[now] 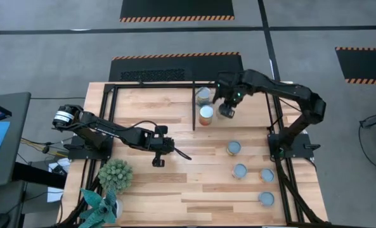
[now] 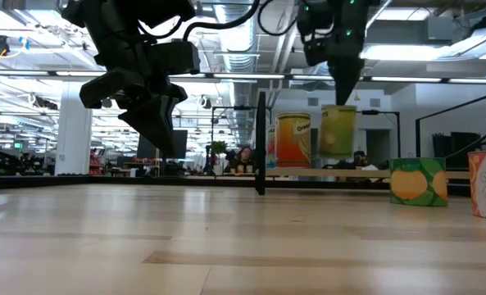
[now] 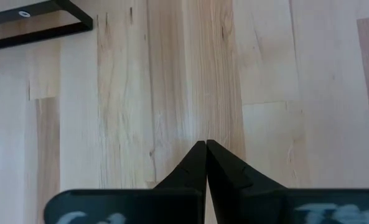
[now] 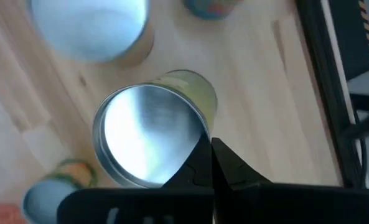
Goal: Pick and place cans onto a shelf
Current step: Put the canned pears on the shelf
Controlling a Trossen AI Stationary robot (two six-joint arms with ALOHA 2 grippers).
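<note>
Yellow-green can (image 4: 150,134) hangs by its rim from the closed right end effector (image 4: 210,146).

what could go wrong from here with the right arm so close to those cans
1. The right gripper, shut on the yellow-green can's rim, hangs right beside the two cans by the shelf's divider bar; a sideways move could knock over the orange-labelled can or the can behind it.
2. In the right wrist view the closed fingertips sit at the rim of a silver-topped can; descending shut would hit it, not grasp it.
</note>
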